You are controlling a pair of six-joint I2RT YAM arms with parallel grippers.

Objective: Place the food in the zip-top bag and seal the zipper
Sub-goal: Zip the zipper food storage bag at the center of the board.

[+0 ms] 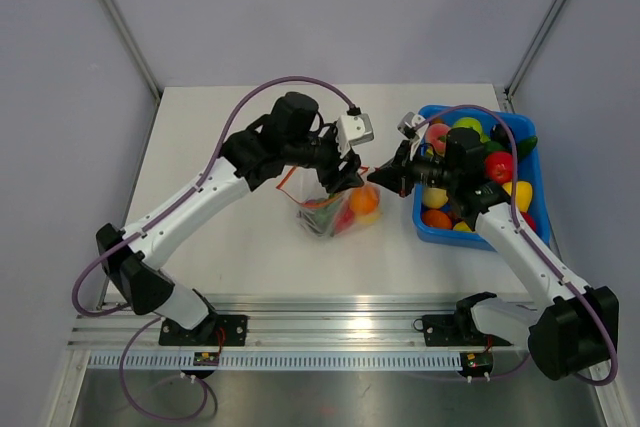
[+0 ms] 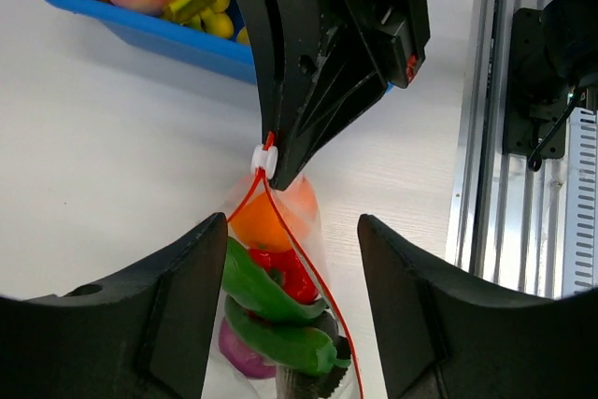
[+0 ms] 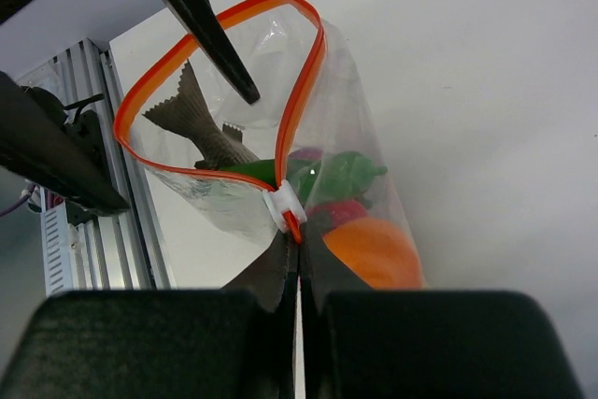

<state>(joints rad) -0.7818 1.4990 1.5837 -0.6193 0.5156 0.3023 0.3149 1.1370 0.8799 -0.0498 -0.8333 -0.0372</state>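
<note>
Right wrist: right fingers [image 3: 299, 277] clenched on zipper [image 3: 313, 72] at white slider [image 3: 283, 205]; left fingers [image 2: 177, 315] released astride zip-top bag [image 3: 360, 128]. Clamp your left fingers on its end, then pull across.

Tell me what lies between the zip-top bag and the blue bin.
In the top view, the right gripper reaches across from the blue bin to the zip-top bag, shut on its zipper; beneath it, bare table.

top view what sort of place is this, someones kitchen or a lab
Probably a robot lab cell, not a kitchen: plain grey panels enclose a white table, a metal mounting rail runs along its near edge, and the food in the blue bin is plastic toys.
</note>
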